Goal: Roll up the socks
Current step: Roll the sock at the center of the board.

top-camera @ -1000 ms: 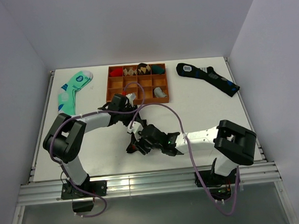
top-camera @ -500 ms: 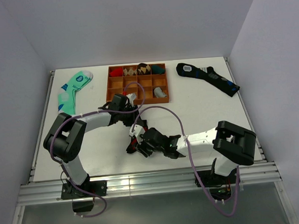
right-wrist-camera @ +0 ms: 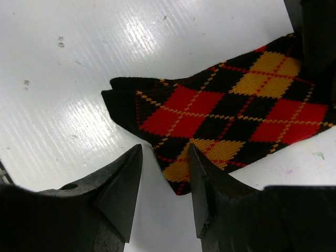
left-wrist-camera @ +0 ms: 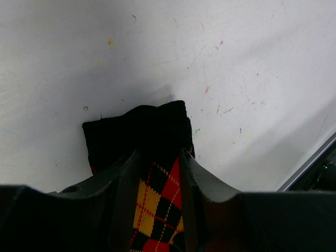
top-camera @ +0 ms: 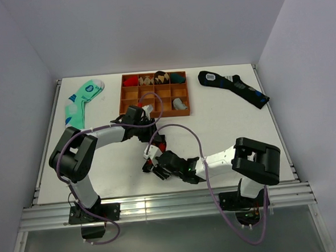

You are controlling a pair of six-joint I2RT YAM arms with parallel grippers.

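Near the front middle of the white surface, between my two arms, the black argyle sock with red and yellow-orange diamonds lies flat. My left hand is partly open over it. Both dark fingers stand apart with the patterned fabric between them, and a plain black end of the sock sticks out past my fingertips and rests on the surface.

My right hand meets the sock from the opposite, nearer side. Its fingers are parted a little and bare surface shows in the gap between them. The sock's near edge, where a yellow-orange diamond meets the black border, sits just at the tips. This hand grips nothing. In the right wrist view the sock ends in a black edge at the left, and a dark finger of my left hand shows at the upper right, over the fabric.

From above, my two hands are close together, the left one farther back and the right one nearer the front edge.

Well behind them stands a brown wooden tray with square compartments, with small rolled bundles in its rear row. A mint green and white sock lies to the left of the tray. A dark navy sock with blue spots and a white patch lies to its right. Both are apart from the tray.
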